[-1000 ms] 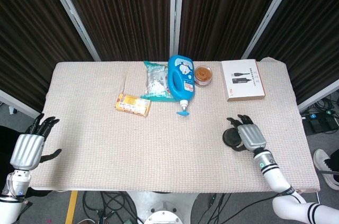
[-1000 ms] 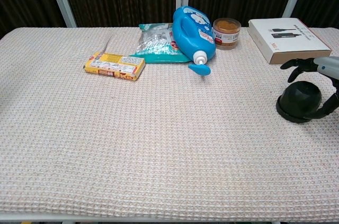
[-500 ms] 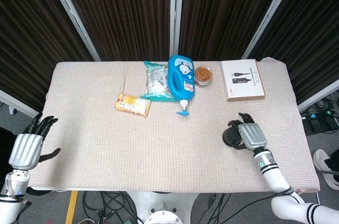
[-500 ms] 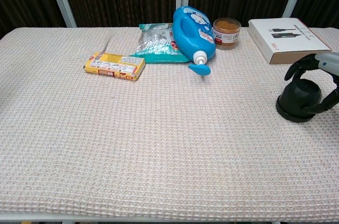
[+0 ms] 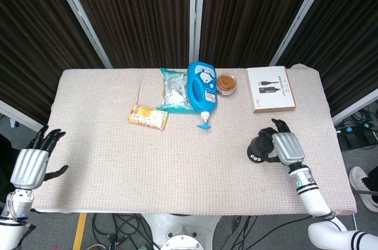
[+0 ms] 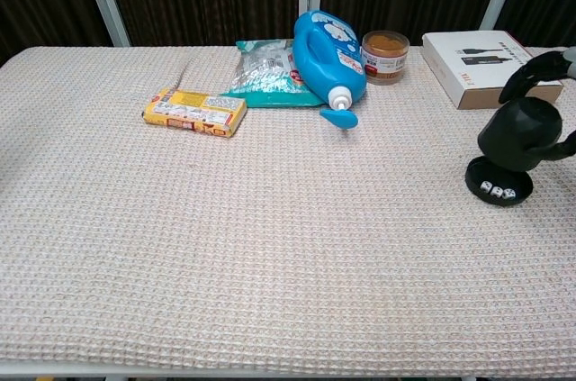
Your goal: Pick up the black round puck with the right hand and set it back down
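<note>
The black round puck [image 6: 520, 133] has come apart. My right hand [image 6: 544, 68] grips its domed top, tilted, a little above the table. The flat black base [image 6: 475, 178] stays on the cloth below with three small white dice [image 6: 497, 189] on it. From the head view the right hand [image 5: 287, 148] is at the table's right front, its fingers wrapped around the dome [image 5: 260, 145]. My left hand [image 5: 29, 164] hangs open beyond the table's left front corner, holding nothing.
A white box [image 6: 489, 66] lies just behind the right hand. Further left along the back are a brown-lidded jar [image 6: 385, 56], a blue bottle [image 6: 328, 52] on its side, a teal packet [image 6: 261, 73] and a yellow packet [image 6: 194, 113].
The right hand closed around the dome and lifted it. The top came off its base, and the dice underneath now show. The left hand has barely moved.
</note>
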Robot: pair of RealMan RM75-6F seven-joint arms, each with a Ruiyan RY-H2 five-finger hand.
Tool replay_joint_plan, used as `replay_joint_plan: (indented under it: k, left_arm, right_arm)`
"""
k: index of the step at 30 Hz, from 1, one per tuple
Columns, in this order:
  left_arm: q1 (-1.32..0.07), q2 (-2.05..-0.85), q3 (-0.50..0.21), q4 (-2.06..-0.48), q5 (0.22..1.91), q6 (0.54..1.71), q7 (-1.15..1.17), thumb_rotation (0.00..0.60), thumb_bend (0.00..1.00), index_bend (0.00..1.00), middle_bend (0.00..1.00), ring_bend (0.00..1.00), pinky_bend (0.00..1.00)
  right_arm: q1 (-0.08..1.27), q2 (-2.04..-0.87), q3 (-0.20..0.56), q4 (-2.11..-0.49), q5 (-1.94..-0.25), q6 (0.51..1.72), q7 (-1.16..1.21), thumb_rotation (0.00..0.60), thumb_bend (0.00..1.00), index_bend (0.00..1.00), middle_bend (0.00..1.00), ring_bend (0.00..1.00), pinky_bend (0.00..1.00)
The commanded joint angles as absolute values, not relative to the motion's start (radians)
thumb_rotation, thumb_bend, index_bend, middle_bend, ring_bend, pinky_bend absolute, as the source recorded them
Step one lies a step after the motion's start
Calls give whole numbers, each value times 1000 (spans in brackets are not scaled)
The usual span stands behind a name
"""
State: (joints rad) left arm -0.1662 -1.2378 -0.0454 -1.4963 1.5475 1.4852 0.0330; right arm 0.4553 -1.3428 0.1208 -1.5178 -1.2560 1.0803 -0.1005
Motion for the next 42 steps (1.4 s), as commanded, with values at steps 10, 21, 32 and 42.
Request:
replay_joint_plan:
  k: [10, 21, 32, 42]
  left_arm:
    - [-169, -1239, -44, -1506, 1550, 1481, 47, 600, 132, 174, 137, 32, 289]
    - [-168, -1239, -42, -1510, 1550, 1481, 58, 600, 132, 174, 136, 32, 289]
    - [-167, -1233, -46, -1519, 1553, 1489, 61, 600, 132, 174, 136, 32, 289]
    - [-163, -1224, -52, -1545, 1547, 1499, 80, 600, 132, 174, 136, 32, 289]
  right_arm:
    - [385, -1279, 111, -1451, -1205, 1094, -40, 600, 120, 328, 392, 11, 0]
    - [384, -1287, 98, -1402, -1222, 1038, 23, 600, 28, 106, 112, 0, 0]
    - [364, -1254, 118, -1450, -1274, 1107, 73, 600, 16, 50, 67, 0, 0]
    - [266, -1140, 115, -1567, -1407, 1358, 1, 600, 2, 50, 61, 0, 0]
